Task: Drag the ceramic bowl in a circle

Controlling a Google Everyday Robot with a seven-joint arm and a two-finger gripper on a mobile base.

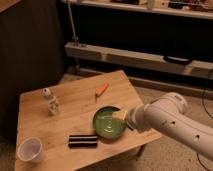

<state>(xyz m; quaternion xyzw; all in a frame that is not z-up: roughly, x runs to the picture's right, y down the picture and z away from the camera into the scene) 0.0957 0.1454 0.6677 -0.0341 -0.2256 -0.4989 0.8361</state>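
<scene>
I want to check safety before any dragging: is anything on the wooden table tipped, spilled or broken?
Nothing stands out. The glossy green ceramic bowl sits flat, the white cup and the small pale bottle stand upright, and nothing is spilled. The gripper is well above the bowl's rim, on the arm's side.

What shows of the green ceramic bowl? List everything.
The ceramic bowl is wide, shallow, round and glossy green with a darker rim, apparently empty. It sits upright on the wooden table near the front right edge. The gripper is well above its right rim. A dark striped block lies close at its lower left.
</scene>
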